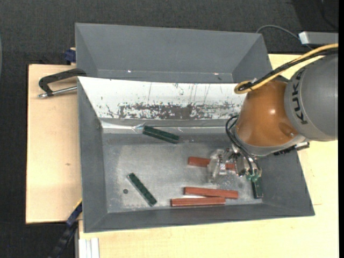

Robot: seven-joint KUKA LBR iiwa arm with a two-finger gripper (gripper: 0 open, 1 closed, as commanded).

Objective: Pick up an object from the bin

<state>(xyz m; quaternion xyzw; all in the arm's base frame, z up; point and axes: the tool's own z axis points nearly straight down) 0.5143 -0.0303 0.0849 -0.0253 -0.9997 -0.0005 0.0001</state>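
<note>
My gripper [219, 166] is low in the right half of the bin, below the orange cover on the wrist. It is directly over a red flat bar [197, 162] whose left end sticks out to the gripper's left. The bar's right part is hidden under the gripper. Two more red bars lie just in front of it, one [210, 192] slightly tilted and one [198, 201] along the front wall. A short dark green bar [257, 187] lies right of the gripper by the right wall.
A dark green bar [161, 135] lies against the back wall at centre. Another green bar [142, 190] lies diagonally at the front left. The arm and its orange cover overhang the bin's right side.
</note>
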